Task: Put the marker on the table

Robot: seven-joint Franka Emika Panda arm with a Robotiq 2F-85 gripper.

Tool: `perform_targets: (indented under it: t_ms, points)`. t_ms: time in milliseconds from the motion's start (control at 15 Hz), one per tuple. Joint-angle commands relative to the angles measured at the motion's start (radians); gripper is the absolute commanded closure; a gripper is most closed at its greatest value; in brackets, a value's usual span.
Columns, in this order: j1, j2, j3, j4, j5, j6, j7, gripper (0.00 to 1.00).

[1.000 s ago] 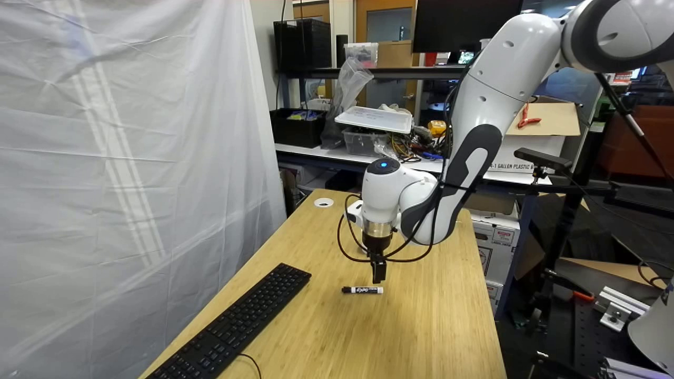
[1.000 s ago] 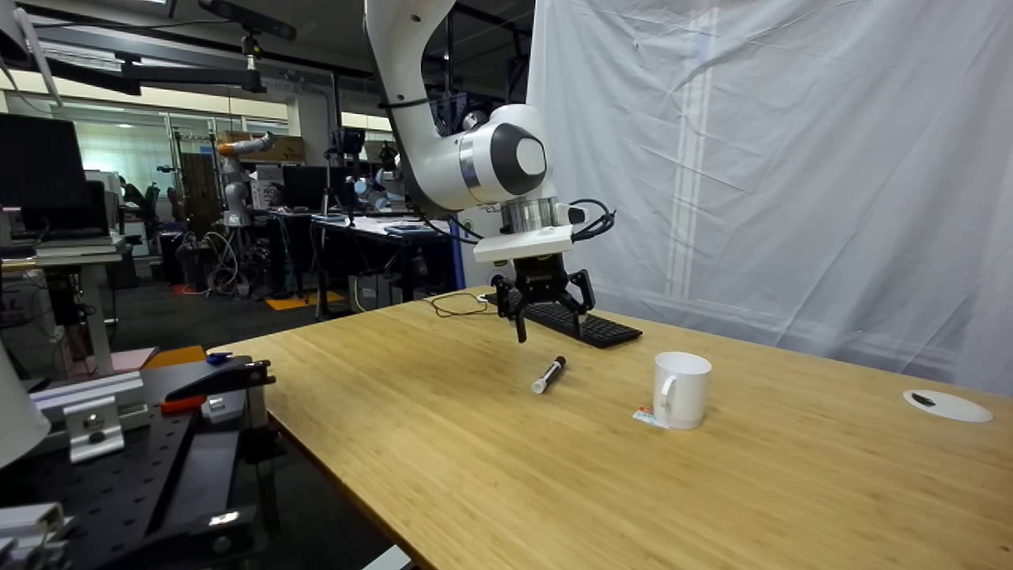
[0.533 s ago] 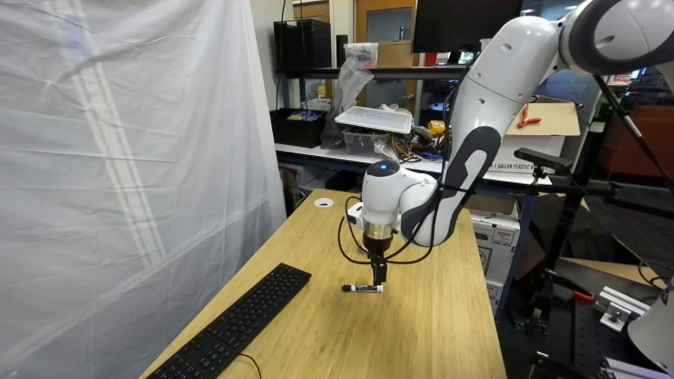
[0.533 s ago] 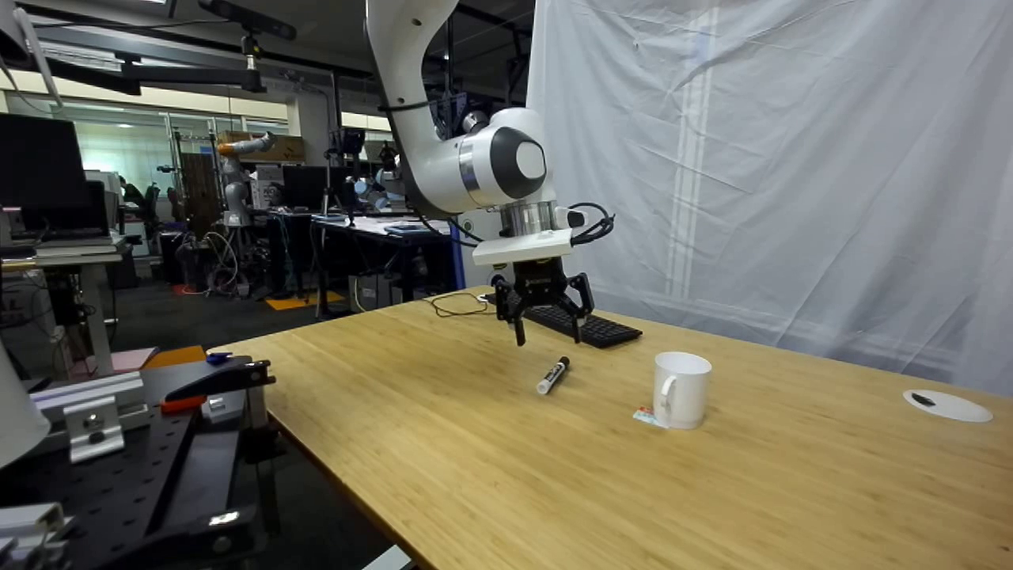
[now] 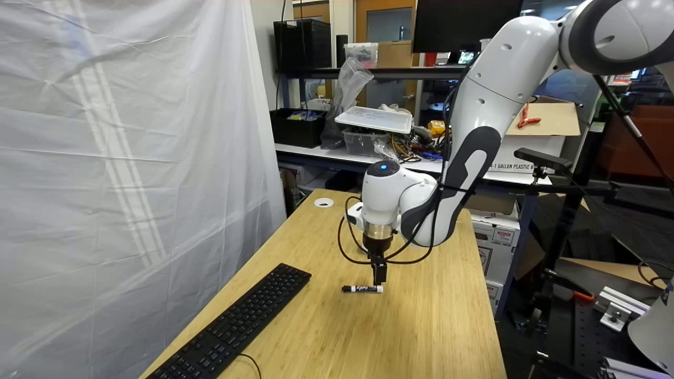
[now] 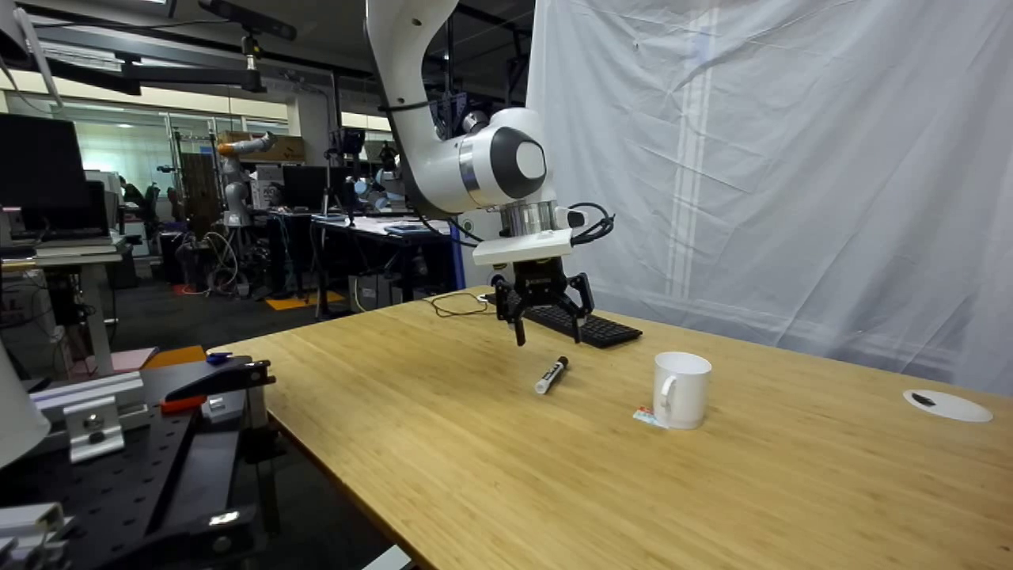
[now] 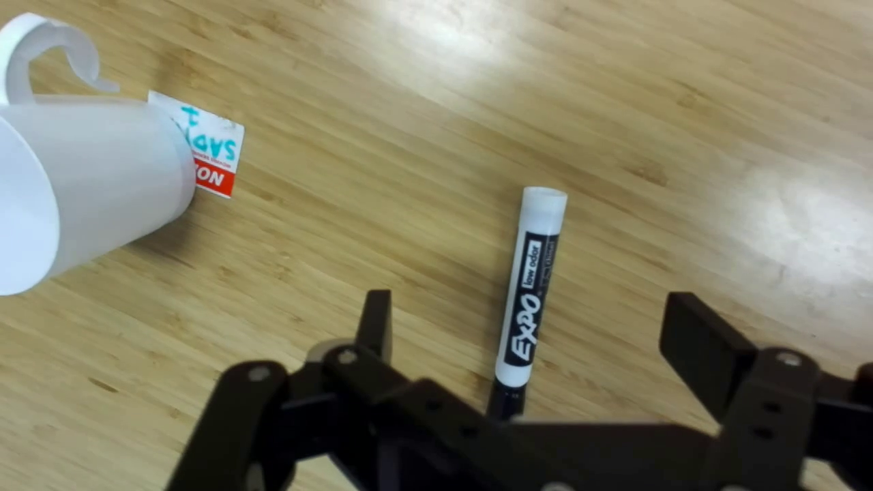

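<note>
Marker flat on table, mid-frame in wrist view, white end toward top, long axis near vertical there. Gripper jaws wide apart, nothing held; marker lies below gap, roughly square to closing line. Guess: descent, little turn.

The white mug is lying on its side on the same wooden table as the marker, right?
Not quite: the white mug stands upright, as an exterior view shows. It is indeed on the same wooden table as the marker.
</note>
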Motion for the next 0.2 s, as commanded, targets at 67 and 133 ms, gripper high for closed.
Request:
perform_targets:
  t_ms: [67,133]
  points:
    - [0.000,0.000,0.000,0.001,0.002,-0.002,-0.002,0.00]
    - [0.000,0.000,0.000,0.001,0.002,-0.002,-0.002,0.00]
